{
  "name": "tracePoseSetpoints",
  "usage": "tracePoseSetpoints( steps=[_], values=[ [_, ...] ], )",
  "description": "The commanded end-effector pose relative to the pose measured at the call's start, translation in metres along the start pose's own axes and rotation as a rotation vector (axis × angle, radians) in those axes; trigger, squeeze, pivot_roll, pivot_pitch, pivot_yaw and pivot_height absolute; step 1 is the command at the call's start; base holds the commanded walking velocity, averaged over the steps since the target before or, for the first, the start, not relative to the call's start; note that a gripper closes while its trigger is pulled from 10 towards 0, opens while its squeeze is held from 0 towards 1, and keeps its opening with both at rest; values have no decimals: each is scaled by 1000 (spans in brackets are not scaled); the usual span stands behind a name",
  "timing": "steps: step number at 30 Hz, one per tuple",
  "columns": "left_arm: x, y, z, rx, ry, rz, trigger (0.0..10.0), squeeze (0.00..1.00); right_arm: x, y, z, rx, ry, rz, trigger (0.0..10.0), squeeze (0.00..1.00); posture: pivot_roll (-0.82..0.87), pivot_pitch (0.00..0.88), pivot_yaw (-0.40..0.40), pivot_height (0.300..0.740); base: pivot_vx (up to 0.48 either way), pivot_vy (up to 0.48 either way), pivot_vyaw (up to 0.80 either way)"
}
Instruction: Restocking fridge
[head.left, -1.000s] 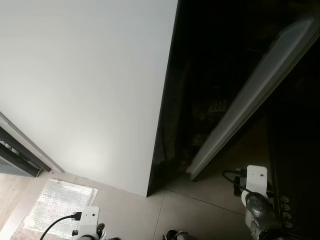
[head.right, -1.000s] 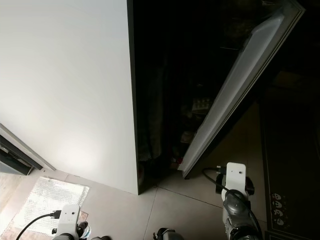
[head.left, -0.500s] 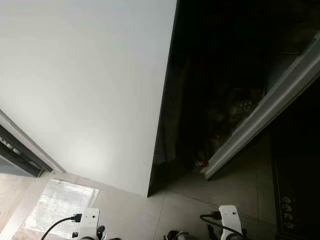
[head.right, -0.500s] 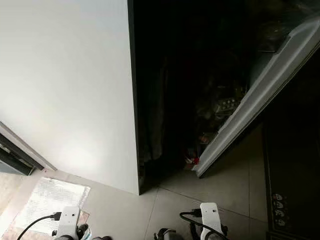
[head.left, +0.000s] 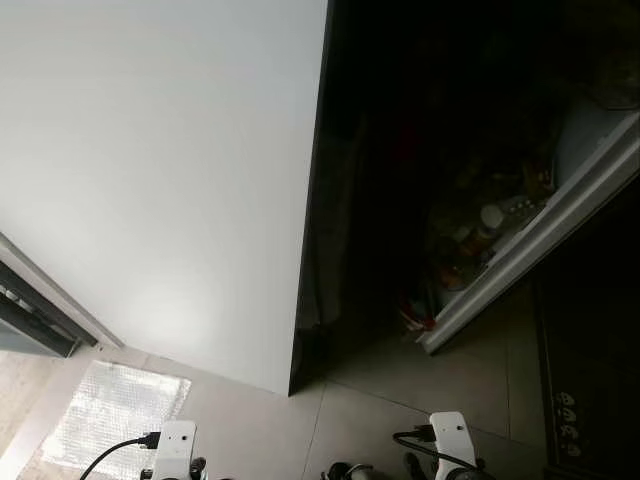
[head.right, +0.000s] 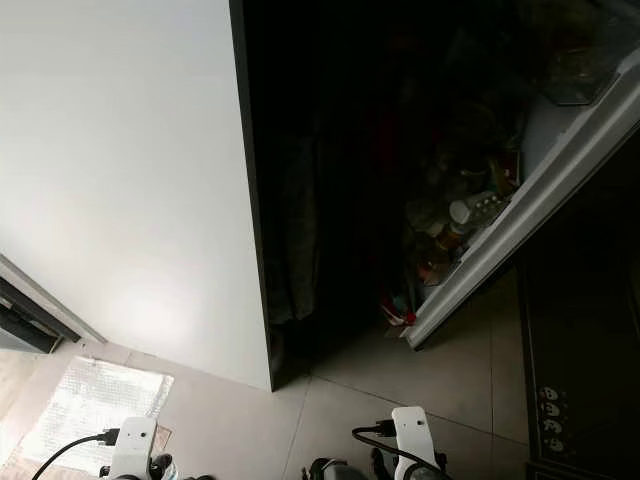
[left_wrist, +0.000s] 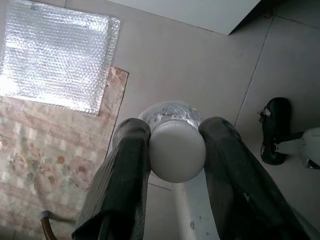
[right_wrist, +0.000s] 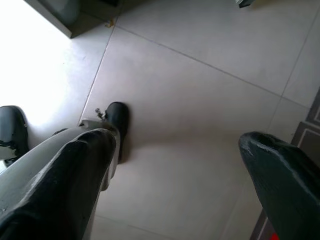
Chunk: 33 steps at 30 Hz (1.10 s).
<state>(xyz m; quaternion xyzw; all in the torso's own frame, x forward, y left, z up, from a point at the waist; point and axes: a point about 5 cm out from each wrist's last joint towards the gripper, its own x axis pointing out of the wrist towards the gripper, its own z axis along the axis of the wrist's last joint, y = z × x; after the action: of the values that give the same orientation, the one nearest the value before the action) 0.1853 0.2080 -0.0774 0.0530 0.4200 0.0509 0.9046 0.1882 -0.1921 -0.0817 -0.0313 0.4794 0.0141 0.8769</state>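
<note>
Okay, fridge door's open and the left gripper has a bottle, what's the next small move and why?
Probably lift the left gripper toward the open fridge door: its fingers clamp the white-capped bottle low over the floor, and the right gripper hangs open.

Open fridge (head.left: 400, 200) ahead, door (head.left: 560, 230) swung right, wall (head.left: 150, 170) left.

A sheet of silver bubble wrap (head.left: 112, 415) lies on the pale tiled floor (head.left: 370, 410) at the near left, beside a faded floral rug (left_wrist: 45, 165). A broad white wall panel (head.left: 160, 170) rises behind it. At the far right, a dark patterned mat (head.right: 575, 350) covers the tiles
</note>
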Motion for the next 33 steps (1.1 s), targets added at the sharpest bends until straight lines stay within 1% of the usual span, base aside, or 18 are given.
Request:
tracePoseSetpoints(
  steps=[1,4,12,15,16,21,33],
  values=[
    [-3,-4,-15,14,61,-15,10000,0,0,0,-4,-4,21,3,10000,0,-31,169,-81,740,0,-345,0],
    [-3,-2,-14,26,58,-8,10000,0,-1,0,-8,-12,23,6,10000,0,-30,165,-78,740,0,-344,0],
    [-3,4,-14,25,57,7,10000,0,-2,-2,-11,-35,26,-3,10000,0,-24,156,-73,740,0,-345,0],
    [-3,4,-15,26,58,11,10000,0,-3,5,-20,-55,37,0,10000,0,-26,155,-72,740,0,-344,138],
    [-3,4,-15,26,58,11,10000,0,-3,5,-20,-55,37,0,10000,0,-26,155,-72,740,0,-341,413],
    [-3,5,-15,29,58,16,10000,0,-3,6,-24,-72,46,-9,10000,0,-26,155,-71,740,0,-330,710],
    [-3,9,-15,13,60,29,10000,0,-3,11,-27,-77,51,-3,10000,0,-28,176,-71,740,0,0,800]
  ],
)
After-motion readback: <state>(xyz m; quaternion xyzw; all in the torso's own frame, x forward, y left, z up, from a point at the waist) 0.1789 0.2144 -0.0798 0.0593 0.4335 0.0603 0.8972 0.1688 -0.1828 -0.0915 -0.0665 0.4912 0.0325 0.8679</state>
